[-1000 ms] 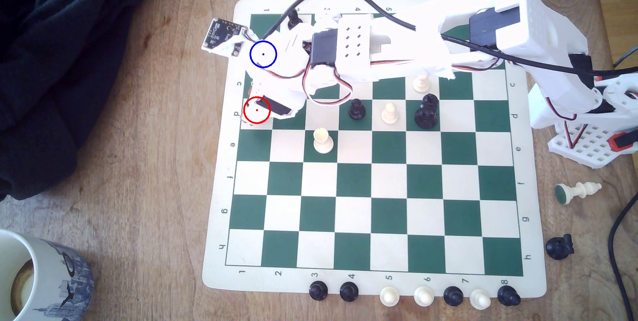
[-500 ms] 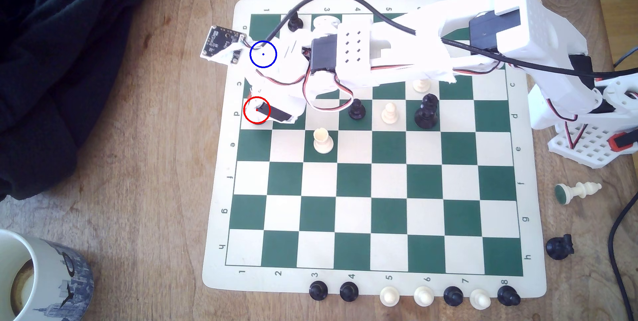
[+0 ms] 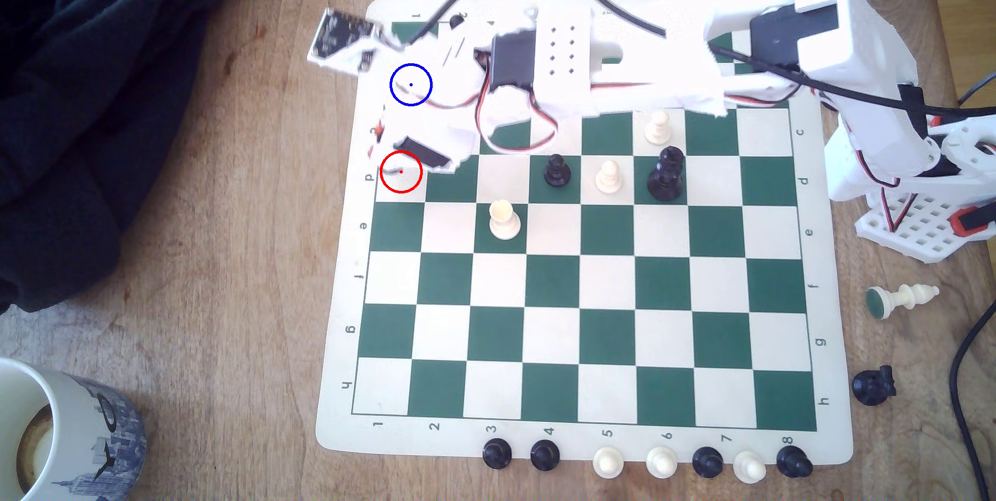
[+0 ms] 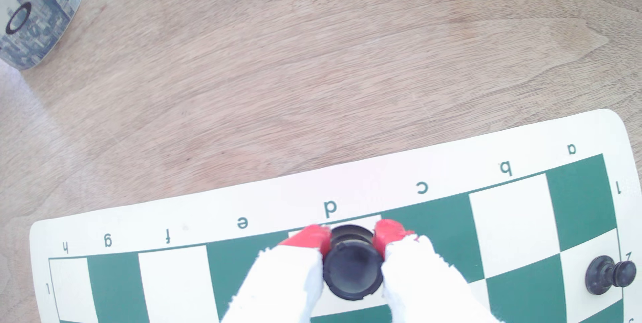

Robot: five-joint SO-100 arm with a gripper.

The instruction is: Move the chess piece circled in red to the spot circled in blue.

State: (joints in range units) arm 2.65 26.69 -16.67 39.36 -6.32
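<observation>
In the exterior view we cannot make out the chess piece itself: the blurred white arm (image 3: 566,65) covers that corner of the board (image 3: 582,275), and the blue-circled spot (image 3: 410,84), a cream square in the column marked 1, lies under the arm's white body. The wrist view tells us more: the claw (image 4: 351,239) is clamped on the chess piece (image 4: 352,271), its red-tipped fingers (image 4: 312,236) pressing the piece's neck from both sides, above the cream square by the letter d at the board's edge. Whether the base touches the board we cannot tell. The red circle (image 3: 401,171) on that square shows cream board and a faint smear.

The mug (image 3: 59,431) at the surface's corner is cut off by the frame; something brownish shows inside it, hard to make out. Its printed wall reads "O" and "R" in the wrist view, the rest cropped.

Board margins carry letters a to h and numbers 1 to 8. A black pawn (image 4: 609,274) stands near the "2" mark
</observation>
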